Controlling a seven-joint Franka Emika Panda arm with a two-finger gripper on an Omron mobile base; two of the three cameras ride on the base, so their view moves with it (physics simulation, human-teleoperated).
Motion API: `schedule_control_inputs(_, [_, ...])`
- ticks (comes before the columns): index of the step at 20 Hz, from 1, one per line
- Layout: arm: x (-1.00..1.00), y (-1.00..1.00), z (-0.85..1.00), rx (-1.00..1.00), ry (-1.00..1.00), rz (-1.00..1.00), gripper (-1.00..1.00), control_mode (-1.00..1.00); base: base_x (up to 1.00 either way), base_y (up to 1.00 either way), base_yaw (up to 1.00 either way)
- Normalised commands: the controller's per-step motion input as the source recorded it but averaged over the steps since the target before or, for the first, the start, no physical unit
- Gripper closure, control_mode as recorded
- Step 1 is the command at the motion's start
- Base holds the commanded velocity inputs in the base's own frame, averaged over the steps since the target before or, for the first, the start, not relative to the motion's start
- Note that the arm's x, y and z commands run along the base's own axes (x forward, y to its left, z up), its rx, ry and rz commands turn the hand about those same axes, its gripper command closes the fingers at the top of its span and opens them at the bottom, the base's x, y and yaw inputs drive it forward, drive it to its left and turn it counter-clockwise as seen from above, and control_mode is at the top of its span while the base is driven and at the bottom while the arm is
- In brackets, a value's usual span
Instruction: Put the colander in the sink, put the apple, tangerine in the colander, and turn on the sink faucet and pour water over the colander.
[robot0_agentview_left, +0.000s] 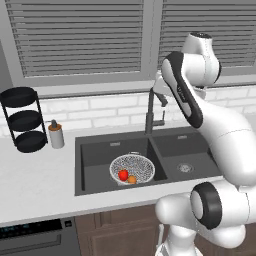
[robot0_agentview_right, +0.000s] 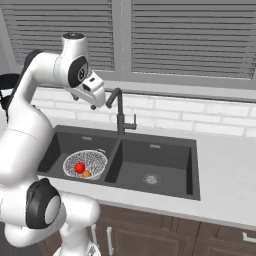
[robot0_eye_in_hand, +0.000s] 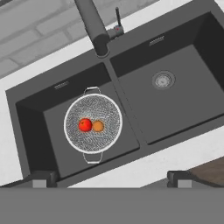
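The colander (robot0_eye_in_hand: 92, 124) sits in the sink's (robot0_eye_in_hand: 183, 109) left basin, holding the apple (robot0_eye_in_hand: 85, 125) and tangerine (robot0_eye_in_hand: 98, 126) side by side. The pincer (robot0_agentview_right: 93, 102) hangs wide open and empty, high beside the sink faucet (robot0_agentview_right: 120, 112).

Left basin: colander (robot0_eye_in_hand: 92, 124) fills part of the floor, apple (robot0_eye_in_hand: 85, 125) and tangerine (robot0_eye_in_hand: 98, 126) inside
Right basin (robot0_eye_in_hand: 175, 94): bare down to drain
Above divider: sink faucet (robot0_agentview_right: 119, 112) stands at the back rim, spout pointing straight forward
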Motion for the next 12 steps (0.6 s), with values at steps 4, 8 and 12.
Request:
schedule_control_inputs(4, [0.11,-0.52,-0.02,0.0,0.0,0.04,-1.0,-1.0,0.0,0.0,0.0])
schedule_control_inputs(8, [0.4,-0.26,-0.08,0.0,0.0,0.1,-1.0,-1.0,0.0,0.0,0.0])
schedule_control_inputs(12, [0.54,-0.01,-0.12,-0.01,0.0,0.15,-1.0,-1.0,0.0,0.0,0.0])
